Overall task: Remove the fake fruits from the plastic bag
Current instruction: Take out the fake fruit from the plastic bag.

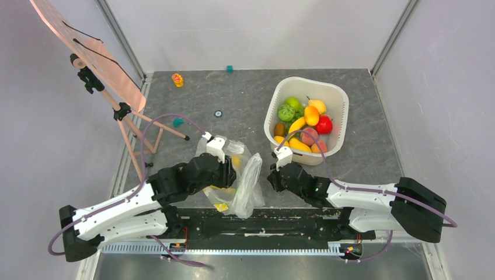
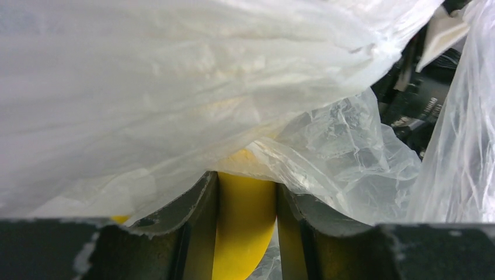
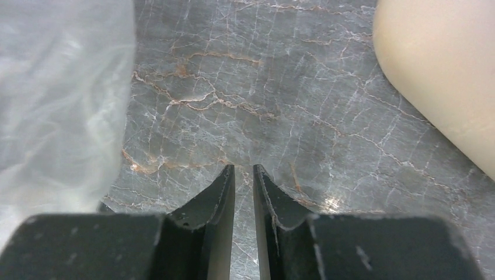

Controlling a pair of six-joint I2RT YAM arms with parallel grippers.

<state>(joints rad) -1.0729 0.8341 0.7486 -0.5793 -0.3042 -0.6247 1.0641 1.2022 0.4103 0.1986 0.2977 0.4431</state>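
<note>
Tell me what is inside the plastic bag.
More than one yellow thing shows in the plastic bag, one a fruit held in the jaws of the left gripper, its top under film. Whether more lie inside is hidden by folds.

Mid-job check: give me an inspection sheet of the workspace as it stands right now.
Surface: grey veined table.
Job's things: plastic bag crumpled between the arms; yellow fruit in it; other fake fruits in the white basin.
Clutter: yellow-red toy, teal block, small ring, scattered beyond the bag.
Hands: left hand in the bag, shut on a yellow fruit; right hand shut, empty, above bare table.
Cables: purple cables loop along both arms.
Surroundings: pink board on a stand, left; grey walls.
</note>
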